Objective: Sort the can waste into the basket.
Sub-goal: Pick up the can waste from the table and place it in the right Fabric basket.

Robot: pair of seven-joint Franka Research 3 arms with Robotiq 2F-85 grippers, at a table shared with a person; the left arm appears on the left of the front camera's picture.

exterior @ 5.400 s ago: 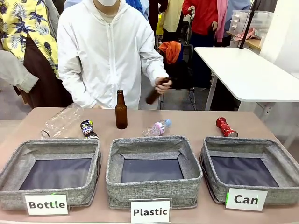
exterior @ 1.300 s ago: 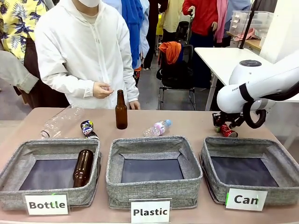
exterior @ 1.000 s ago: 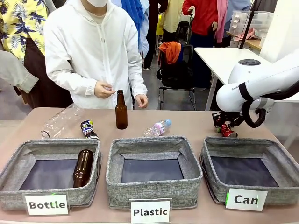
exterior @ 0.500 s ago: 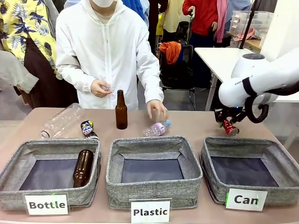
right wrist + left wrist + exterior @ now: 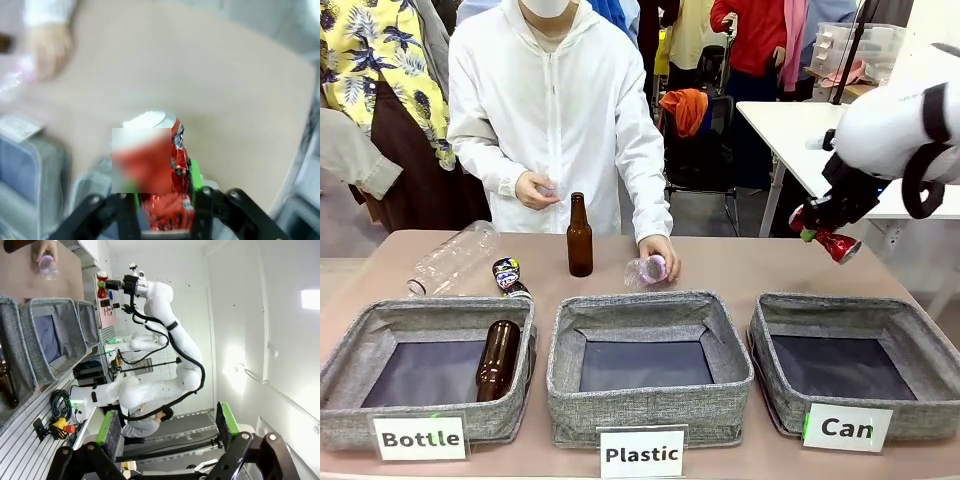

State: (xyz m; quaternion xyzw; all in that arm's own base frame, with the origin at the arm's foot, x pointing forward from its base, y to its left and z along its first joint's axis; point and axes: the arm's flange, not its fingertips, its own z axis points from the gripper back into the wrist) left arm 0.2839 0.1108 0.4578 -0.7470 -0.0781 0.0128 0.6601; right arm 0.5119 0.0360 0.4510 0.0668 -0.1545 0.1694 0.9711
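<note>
Red can [image 5: 840, 246] clenched in right gripper [image 5: 812, 227], held above the surface's [image 5: 740, 266] far-right corner; we carry it over the basket's [image 5: 772, 312] middle before releasing. Left gripper [image 5: 167, 422] gapes, empty.

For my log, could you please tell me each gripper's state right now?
Left gripper: open, holding nothing.
Right gripper: shut on the crushed red can, held above the table.

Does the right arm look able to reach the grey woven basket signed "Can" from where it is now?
Probably yes: the right gripper, shut on the crushed red metal can, hangs just beyond that basket, with nothing between them.
</note>
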